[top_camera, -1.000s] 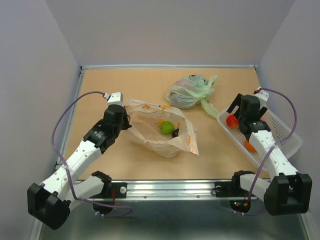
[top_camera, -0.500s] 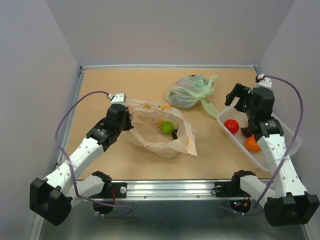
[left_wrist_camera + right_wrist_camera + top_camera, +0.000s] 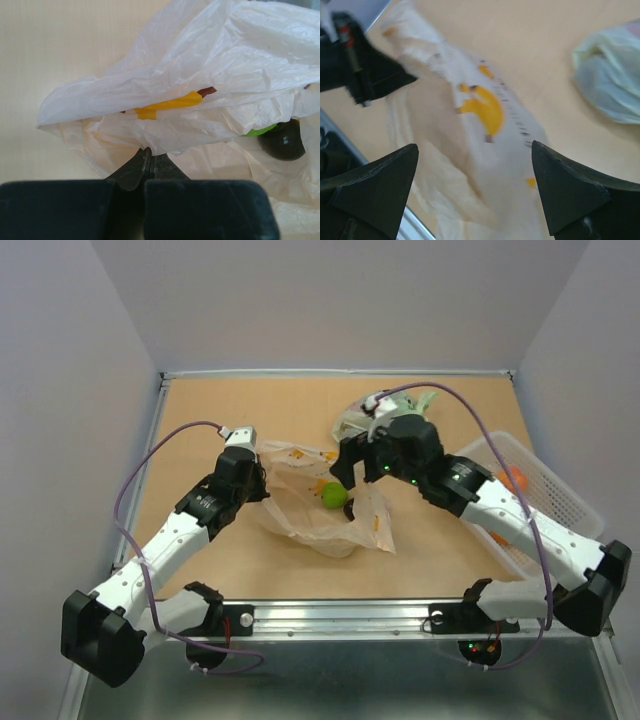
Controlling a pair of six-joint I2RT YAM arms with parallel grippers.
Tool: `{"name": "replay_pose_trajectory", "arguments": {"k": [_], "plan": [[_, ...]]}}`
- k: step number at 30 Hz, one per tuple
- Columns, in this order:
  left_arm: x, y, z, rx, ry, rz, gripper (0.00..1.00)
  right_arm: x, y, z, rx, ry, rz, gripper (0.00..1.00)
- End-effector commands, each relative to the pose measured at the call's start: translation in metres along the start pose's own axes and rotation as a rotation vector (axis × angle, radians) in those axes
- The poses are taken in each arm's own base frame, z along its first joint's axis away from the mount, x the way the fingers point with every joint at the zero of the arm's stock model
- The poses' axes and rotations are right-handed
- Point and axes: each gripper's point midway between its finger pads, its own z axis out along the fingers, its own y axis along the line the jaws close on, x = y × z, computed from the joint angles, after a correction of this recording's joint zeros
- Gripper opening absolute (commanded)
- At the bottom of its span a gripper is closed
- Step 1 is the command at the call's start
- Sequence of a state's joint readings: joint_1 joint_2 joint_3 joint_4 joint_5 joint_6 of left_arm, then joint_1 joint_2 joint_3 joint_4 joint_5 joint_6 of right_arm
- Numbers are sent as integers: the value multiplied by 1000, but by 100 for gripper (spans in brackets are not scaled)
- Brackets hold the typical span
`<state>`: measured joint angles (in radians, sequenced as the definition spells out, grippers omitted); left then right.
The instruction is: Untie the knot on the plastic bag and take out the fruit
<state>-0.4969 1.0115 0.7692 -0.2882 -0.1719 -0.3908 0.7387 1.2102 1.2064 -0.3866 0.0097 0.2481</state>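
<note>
While L gripper (image 3: 148, 159) clamps bag (image 3: 210, 65) at its left rim, fingers clenched on film, R gripper (image 3: 358, 478) hangs over bag's right side, fingers spread wide, holding nothing. Bag: mid-table, mouth open. Inside: green fruit (image 3: 334, 494), dark item (image 3: 352, 508). Behind: green bag (image 3: 375, 428). Right: basket (image 3: 560, 502) w/ orange fruit (image 3: 513, 480).

fruit (image 3: 334, 494) in the plastic bag (image 3: 300, 525); other bag (image 3: 607, 80) behind, tray (image 3: 557, 496) right.
</note>
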Motion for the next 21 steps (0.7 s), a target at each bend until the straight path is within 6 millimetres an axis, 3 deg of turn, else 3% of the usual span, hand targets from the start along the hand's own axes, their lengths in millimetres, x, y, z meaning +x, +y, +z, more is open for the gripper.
{"name": "replay_pose_trajectory", "arguments": {"k": [1, 4, 7, 10, 13, 17, 21], "plan": [[-15, -9, -6, 35, -35, -21, 0, -8, 76, 14, -116, 0, -149, 98], [-12, -9, -6, 42, -32, -25, 0, 8, 111, 29, -164, 42, -214, 97], [-11, -8, -9, 42, -35, -29, 0, 41, 120, 57, -143, 129, -251, 96], [-6, -5, -9, 35, -28, -22, 0, 53, 119, 66, -127, 166, -276, 94], [-3, -5, -9, 39, -19, -17, 0, 68, 106, 78, -65, 195, -303, 93], [-2, -8, -11, 64, -16, -23, 0, 96, 66, 95, 106, 251, -381, 92], [0, -9, -12, 74, -14, -10, 0, 98, 38, 105, 247, 244, -369, 90]]}}
